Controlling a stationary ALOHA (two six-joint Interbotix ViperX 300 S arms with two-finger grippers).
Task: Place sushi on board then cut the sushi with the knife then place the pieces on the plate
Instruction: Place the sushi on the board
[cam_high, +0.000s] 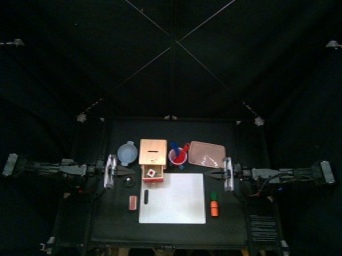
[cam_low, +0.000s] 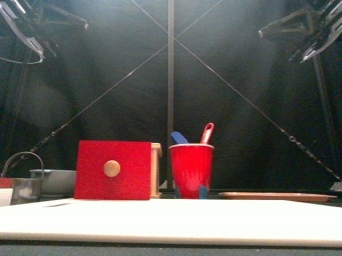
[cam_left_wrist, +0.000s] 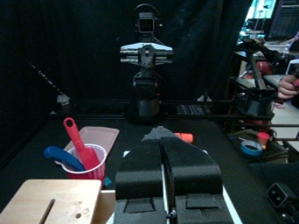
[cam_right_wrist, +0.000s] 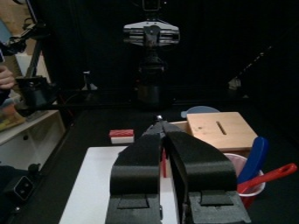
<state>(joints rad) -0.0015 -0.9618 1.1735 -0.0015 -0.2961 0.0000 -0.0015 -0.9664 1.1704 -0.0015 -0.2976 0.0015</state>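
Black desk (cam_high: 100, 215). White cutting board (cam_high: 174, 198) at front centre. Left pincer (cam_left_wrist: 163, 133) and right pincer (cam_right_wrist: 163, 129) are both clenched, empty, flanking the board's back corners. Behind the board stand a wooden box (cam_high: 154, 152), pink plate (cam_high: 207, 154), blue-grey bowl (cam_high: 127, 153) and red cup (cam_high: 175, 156) holding a blue knife (cam_right_wrist: 254, 157) and red knife (cam_left_wrist: 73, 140). A small orange toy (cam_high: 211, 208) lies just beside the board's right edge. The sushi is probably the small red-and-white toy just left of the board.

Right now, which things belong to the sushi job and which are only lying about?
Job: white cutting board; red cup holding blue and red toy knives; flat pink tray; small red-and-white toy, probably the sushi.
Lying about: pale wooden box with red drawer front; blue-grey bowl; orange toy.
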